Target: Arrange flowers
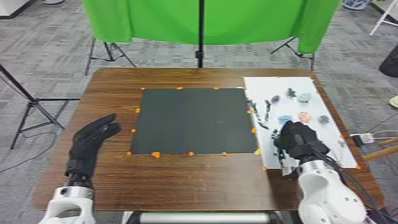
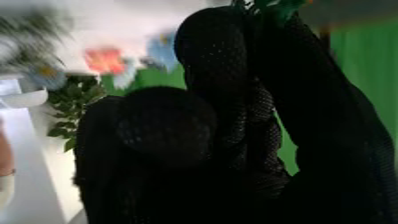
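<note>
Low over the white sheet (image 1: 266,87), at the right of the counter (image 1: 191,175), the right robot hand (image 1: 298,136) works among the flowers; green leaves (image 2: 268,6) show right at its tip in the wrist view, and it stands nearly closed, though whether it grips their stem, one cannot tell. Just beside it lie a blue flower (image 1: 285,119), a pink flower (image 1: 305,117) and a dark flower (image 1: 323,119); farther up the sheet rests a pale flower (image 1: 305,97), with more greenery about it.

Likely artificial, the flowers look light and would ask little lift; the stems are probably thin and springy, apt to roll or slip against smooth fabric, while the heads and leaves look soft and easily crushed or snagged on a neighbor. The sound hold would be a firm pinch on bare stem, below the leaves and clear of the bloom; the step in hand appears to be picking out a piece, the arranging itself seemingly at an early stage.

Beyond the sheet, a dark mat (image 1: 194,120) lies mid-counter, edged by orange marks (image 1: 156,155); across it the left robot hand (image 1: 89,137) waits, open and relaxed, holding nothing; a green cloth (image 1: 213,20) hangs behind.
</note>
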